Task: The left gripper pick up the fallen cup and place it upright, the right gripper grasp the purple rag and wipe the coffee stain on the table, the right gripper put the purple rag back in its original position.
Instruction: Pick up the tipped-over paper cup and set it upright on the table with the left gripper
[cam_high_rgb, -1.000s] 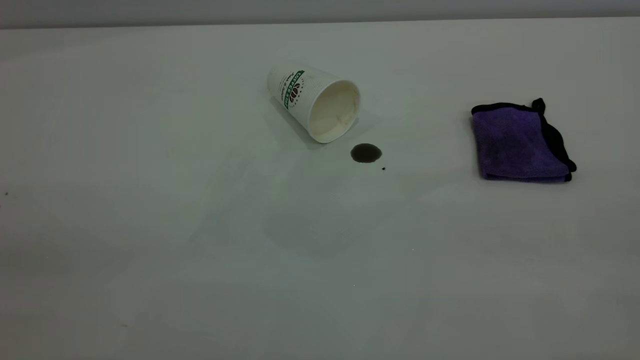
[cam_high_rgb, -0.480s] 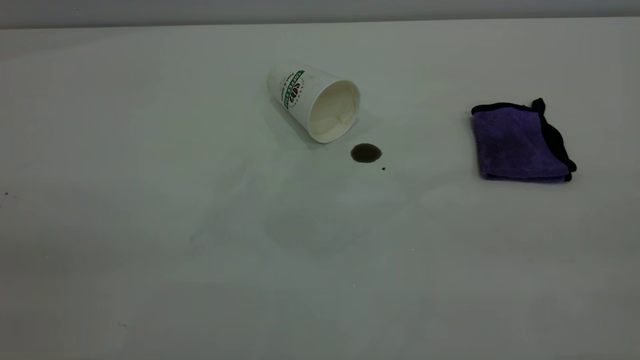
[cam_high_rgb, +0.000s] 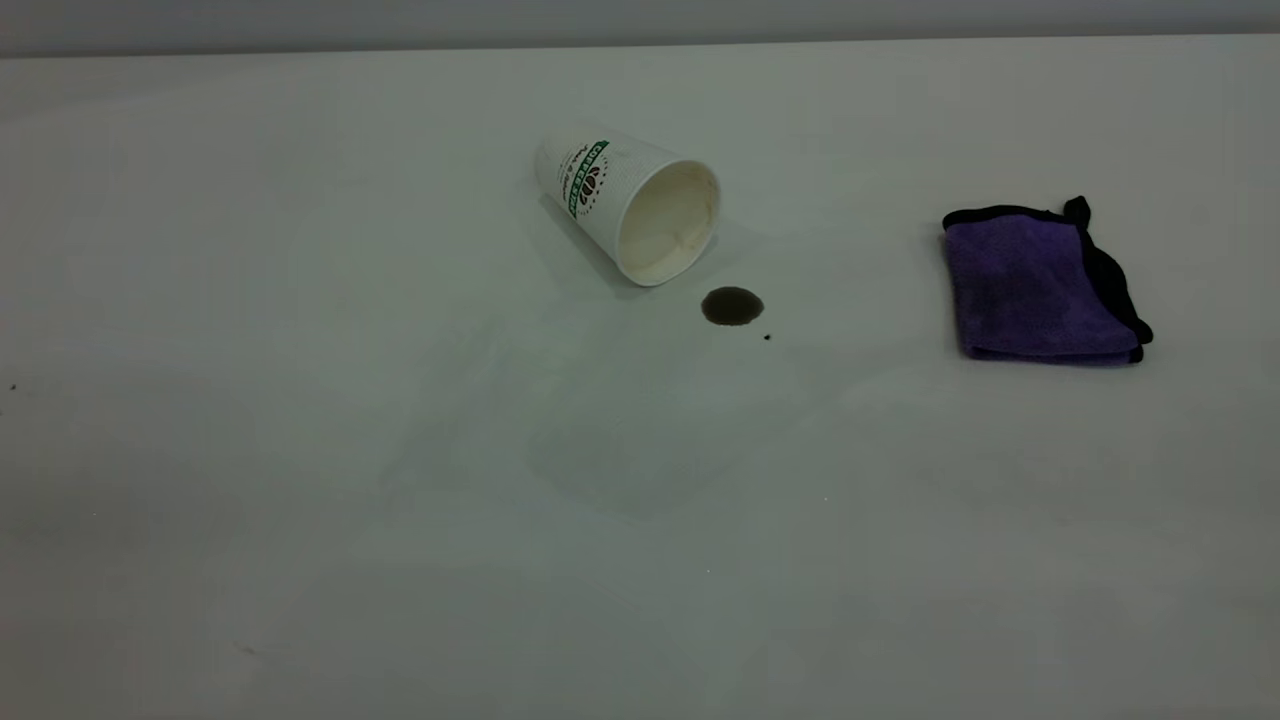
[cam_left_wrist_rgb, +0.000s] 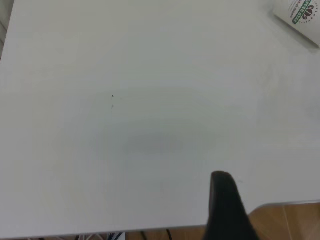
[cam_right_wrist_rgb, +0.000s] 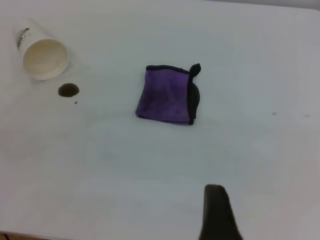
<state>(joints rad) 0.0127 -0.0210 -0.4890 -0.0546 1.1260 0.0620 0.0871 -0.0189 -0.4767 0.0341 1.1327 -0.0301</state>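
Note:
The fallen cup (cam_high_rgb: 628, 200) lies on its side on the table (cam_high_rgb: 300, 450), its cream inside facing the camera; its base shows in the left wrist view (cam_left_wrist_rgb: 300, 12). Just in front of its mouth sits the coffee stain (cam_high_rgb: 732, 306), a small dark brown blot. The folded purple rag (cam_high_rgb: 1040, 285) lies flat at the right, apart from both. Neither arm appears in the exterior view. Only a dark tip of the left gripper (cam_left_wrist_rgb: 225, 205) shows, over the table's near edge and far from the cup. A dark tip of the right gripper (cam_right_wrist_rgb: 216, 212) hangs well short of the rag (cam_right_wrist_rgb: 167, 95).
A tiny black speck (cam_high_rgb: 767, 337) lies beside the stain. The table's back edge (cam_high_rgb: 640, 42) meets a grey wall. In the left wrist view the table's edge gives way to wooden floor (cam_left_wrist_rgb: 290, 220). Broad bare tabletop spreads left of the cup and in front.

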